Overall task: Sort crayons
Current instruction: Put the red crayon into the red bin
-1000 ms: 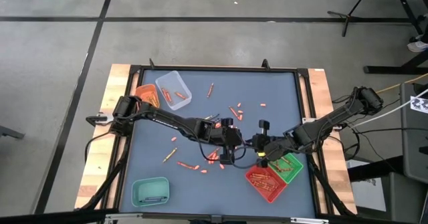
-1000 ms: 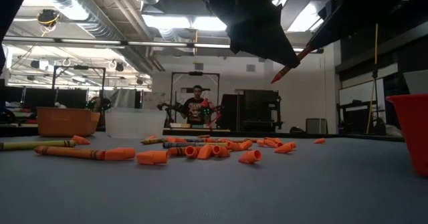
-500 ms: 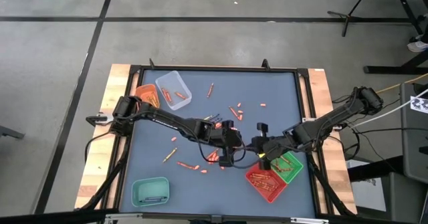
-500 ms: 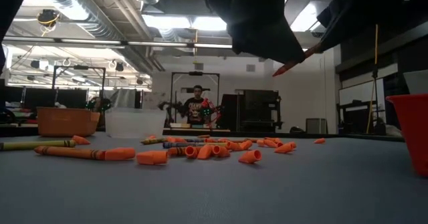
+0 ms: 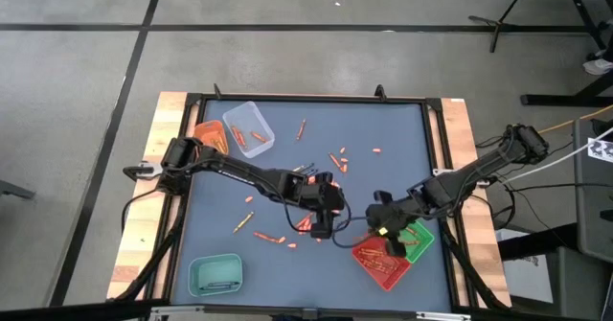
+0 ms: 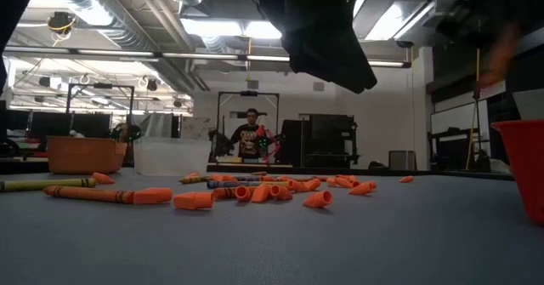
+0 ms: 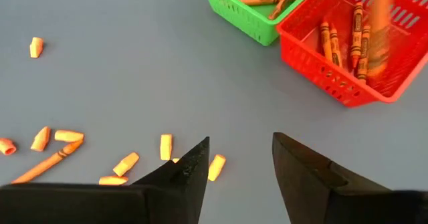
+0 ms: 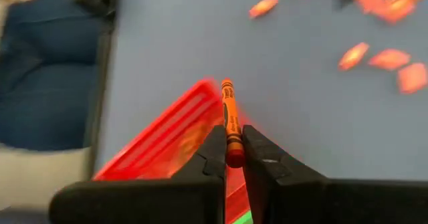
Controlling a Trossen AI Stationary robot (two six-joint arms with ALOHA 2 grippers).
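Orange and red crayons [image 5: 337, 158] and short crayon pieces [image 7: 127, 164] lie scattered on the blue-grey table top. My right gripper [image 5: 383, 227] is shut on one orange-red crayon [image 8: 228, 110] beside the red tray [image 5: 381, 262], which holds several crayons. In the low view this crayon [image 6: 501, 55] is a blur at the right. My left gripper [image 7: 241, 154] hangs open above the pieces at mid table, with nothing between its fingers. The green tray [image 5: 414, 240], also holding crayons, stands against the red one. My right gripper pinches the crayon's rear end [image 8: 233, 150] between its two fingers. The crayon runs along the fingers and sticks out past their tips. The fingers slant down toward the table. The crayon is lifted clear, its free end over the red tray's edge [image 8: 194, 110].
A clear tray [image 5: 249, 127] and an orange tray [image 5: 206, 134] stand at the far left, a teal tray [image 5: 215, 275] at the near left. Loose crayons lie at mid table [image 5: 259, 235]. A person stands in the room beyond the table [image 6: 249, 136].
The crayon that stood between the two grippers has come away from my left gripper. My right gripper has turned and carried it toward the red tray at the table's near right. My left arm has kept its place.
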